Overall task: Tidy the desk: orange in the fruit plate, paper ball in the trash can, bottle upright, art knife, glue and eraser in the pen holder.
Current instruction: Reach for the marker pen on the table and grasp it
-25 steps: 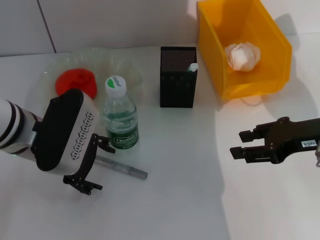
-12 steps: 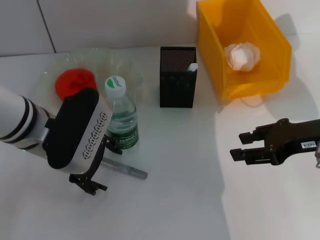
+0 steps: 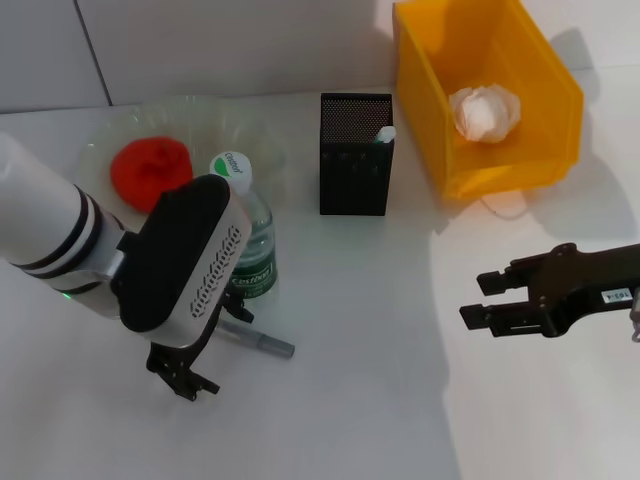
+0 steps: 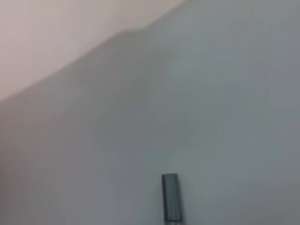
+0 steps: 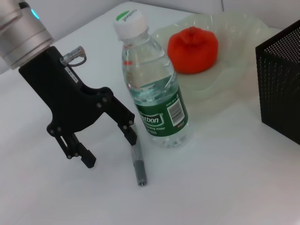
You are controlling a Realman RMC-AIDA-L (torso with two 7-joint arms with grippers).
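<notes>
**— Where's the action?**
Left gripper (image 3: 205, 362), lower left of the head view, jaws spread wide and pointing down at the bench (image 3: 360, 400). It straddles the near end of the art knife (image 3: 262, 343); one finger sits right by the knife's barrel, the other stands clear on the far side. Whether any finger touches the knife, I cannot tell.

**— And the knife itself?**
Lying flat on the bench, just in front of the bottle (image 3: 250, 250), its free end poking out toward the centre of the frame. The left wrist view shows only that grey tip at the bottom edge.

**— What about the rest?**
Bottle is upright, white cap up, just beside the fruit plate (image 3: 250, 130) at upper left, with the orange (image 3: 150, 172) in the dish. Pen holder (image 3: 356, 155) is top centre, a white tip of the glue (image 3: 385, 133) peeking from its corner. Paper ball (image 3: 485, 110) sits in the trash can (image 3: 560, 90), upper right.

**— Right arm?**
Right gripper (image 3: 480, 300) hangs over the bench at lower right, jaws parted, holding nothing.
</notes>
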